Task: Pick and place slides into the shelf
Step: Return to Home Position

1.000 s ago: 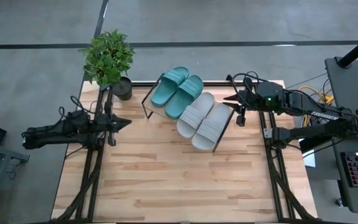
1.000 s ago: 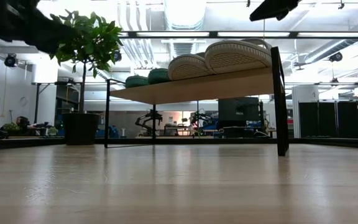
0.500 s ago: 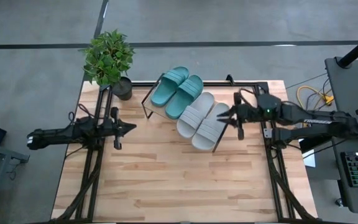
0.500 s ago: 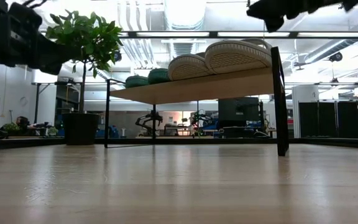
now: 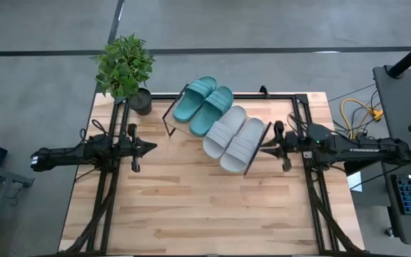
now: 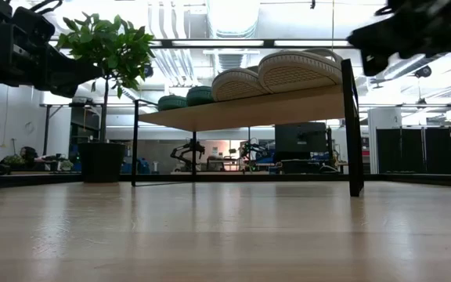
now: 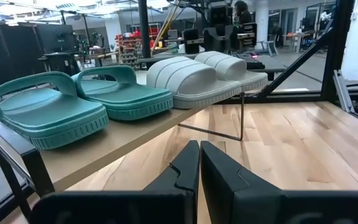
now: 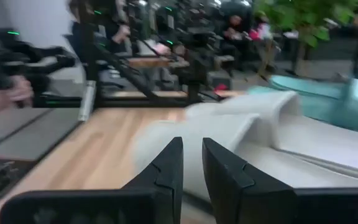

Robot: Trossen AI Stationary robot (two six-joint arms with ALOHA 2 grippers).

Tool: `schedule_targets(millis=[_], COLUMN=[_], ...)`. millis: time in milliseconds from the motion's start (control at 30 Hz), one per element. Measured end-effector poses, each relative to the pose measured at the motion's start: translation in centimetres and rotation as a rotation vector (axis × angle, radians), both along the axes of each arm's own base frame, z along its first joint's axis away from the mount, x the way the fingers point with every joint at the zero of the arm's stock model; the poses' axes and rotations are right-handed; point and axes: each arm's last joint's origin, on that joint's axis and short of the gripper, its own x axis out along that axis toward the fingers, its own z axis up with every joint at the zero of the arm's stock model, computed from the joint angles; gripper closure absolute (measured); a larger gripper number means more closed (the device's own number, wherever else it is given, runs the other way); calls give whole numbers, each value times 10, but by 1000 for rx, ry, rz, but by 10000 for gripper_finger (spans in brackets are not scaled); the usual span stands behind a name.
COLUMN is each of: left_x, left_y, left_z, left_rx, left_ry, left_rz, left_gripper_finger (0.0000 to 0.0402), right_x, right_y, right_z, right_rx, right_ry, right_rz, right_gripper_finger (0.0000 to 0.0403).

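One set of fingers is closed, the other slightly open, and both hold nothing. The left gripper (image 5: 150,146) has its fingers (image 7: 188,167) pressed side by side with only a hairline between them. The right gripper (image 5: 265,149) has its fingers (image 8: 166,169) drawn close, with a thin slit between.

The left gripper hangs over the left half of the worktop (image 5: 191,203), pointing toward the shelf (image 6: 241,110) and well apart from it. The right gripper points the opposite way and sits just beside the shelf's end on its own side, near the outermost grey slide.

All four slides lie side by side in one row on the shelf. The teal slides (image 5: 203,106) take the end nearer the potted plant (image 5: 125,66), and the grey slides (image 5: 235,138) take the end nearer the right arm. The two pairs touch in the middle. The shelf stands askew at the far middle of the worktop, its slanted board raised on a black frame, and the plant stands at the far left corner.
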Motion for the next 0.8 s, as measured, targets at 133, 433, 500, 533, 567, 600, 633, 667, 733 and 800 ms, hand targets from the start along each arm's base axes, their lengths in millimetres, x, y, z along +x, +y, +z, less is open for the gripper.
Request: schedule_targets(millis=[133, 433, 500, 533, 567, 600, 633, 667, 733, 800], left_x=[0, -1, -1, -1, -1, -1, -1, -1, -1, -1], left_y=[0, 0, 0, 0, 0, 0, 0, 0, 0, 0], left_z=[0, -3, -3, -3, -3, -3, -3, -3, -2, -2], left_rx=[0, -1, -1, -1, -1, -1, -1, -1, -2, -2], left_ry=[-6, 26, 26, 26, 28, 29, 30, 31, 27, 26], left_rz=[1, 1, 1, 1, 1, 1, 1, 0, 0, -4], left_gripper_finger=[402, 402, 402, 402, 402, 402, 402, 402, 402, 402], right_x=[-17, -45, -48, -47, -47, -47, -46, -45, -44, -44], right_y=[10, 18, 19, 19, 19, 19, 19, 19, 19, 19], right_z=[-7, -24, -29, -31, -33, -36, -38, -39, -46, -49], right_rx=[-21, 21, 24, 28, 29, 33, 37, 40, 42, 45], right_ry=[-68, -93, -76, -59, -39, -17, -3, 10, 40, 46], right_rz=[-1, -36, -24, -23, -27, -35, -43, -45, -46, -45], right_gripper_finger=[351, 351, 351, 351, 351, 351, 351, 351, 351, 351])
